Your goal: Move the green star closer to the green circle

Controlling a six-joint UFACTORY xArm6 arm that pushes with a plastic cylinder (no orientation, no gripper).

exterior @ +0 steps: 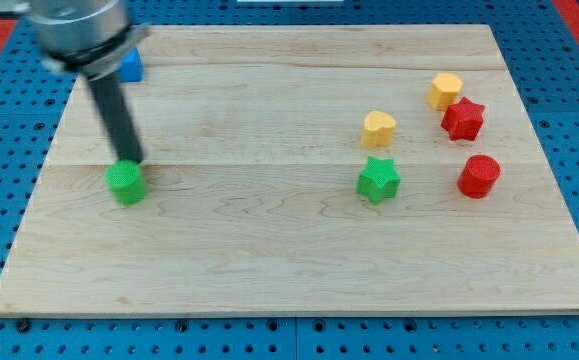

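The green star (378, 180) lies on the wooden board right of centre. The green circle (125, 183) lies far off at the board's left side. My tip (132, 160) is at the green circle's upper edge, touching or nearly touching it, far left of the green star. The dark rod rises from there toward the view's top left.
A yellow heart-shaped block (378, 128) sits just above the green star. A red circle (479, 176) lies to the star's right, with a red star (463, 119) and a yellow block (446, 91) above it. A blue block (131, 66) shows behind the arm. The wooden board (289, 260) rests on a blue pegboard.
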